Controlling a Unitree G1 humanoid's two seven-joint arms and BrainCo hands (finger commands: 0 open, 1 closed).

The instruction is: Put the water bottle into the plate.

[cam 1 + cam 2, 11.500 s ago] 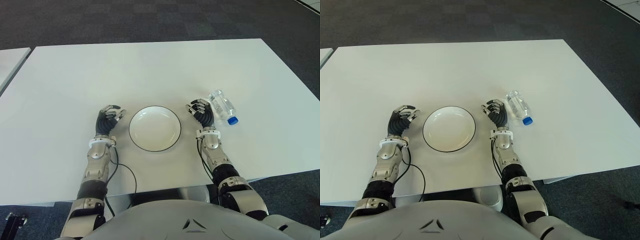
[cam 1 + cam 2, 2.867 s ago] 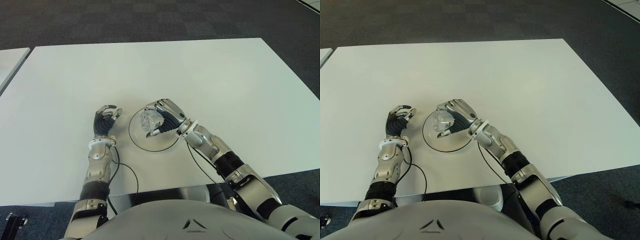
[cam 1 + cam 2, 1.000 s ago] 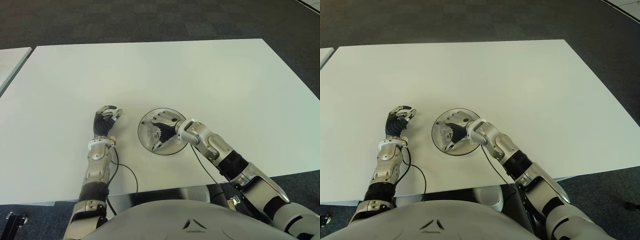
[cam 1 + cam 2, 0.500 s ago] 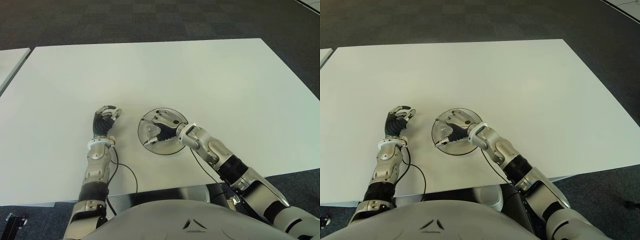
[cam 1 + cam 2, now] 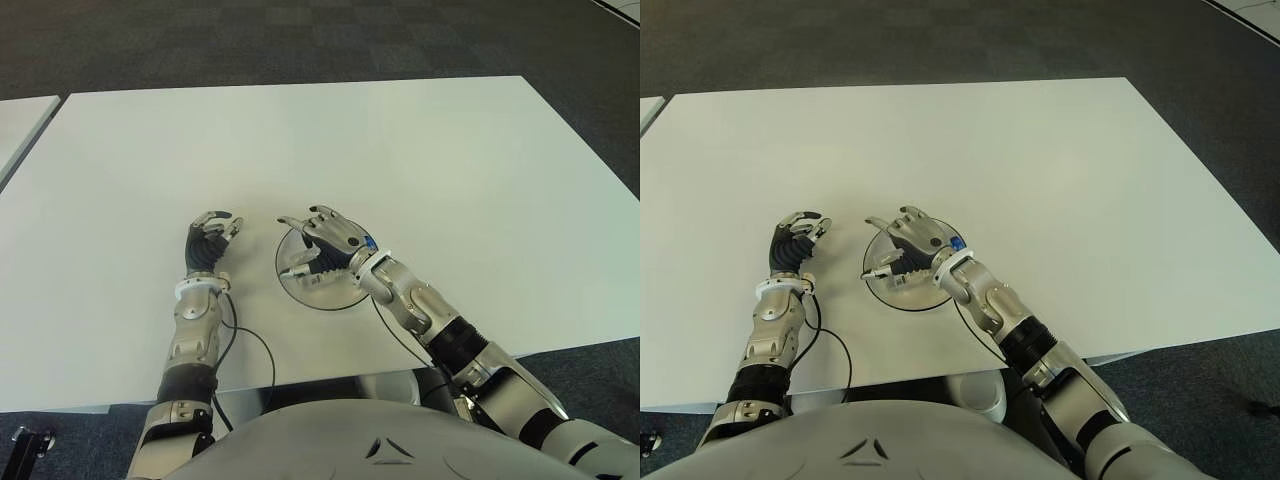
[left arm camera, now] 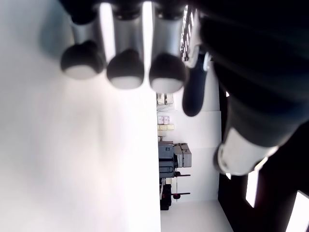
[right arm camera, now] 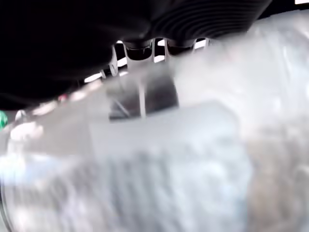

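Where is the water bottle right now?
The water bottle lies in the plate at table centre, under the open right hand.

bench (image 5: 450,160): white | plate (image 5: 300,296): white, black rim | water bottle (image 5: 925,272): clear, blue cap (image 5: 956,242) | carpet (image 5: 300,40): dark grey checks

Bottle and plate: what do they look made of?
Bottle: likely clear thin plastic, glossy; the plate shows through it, and it has a blue cap. It lies in the plate under the open right hand.
Plate: white with a thin dark rim, smooth sheen; ceramic or melamine, can't tell which.
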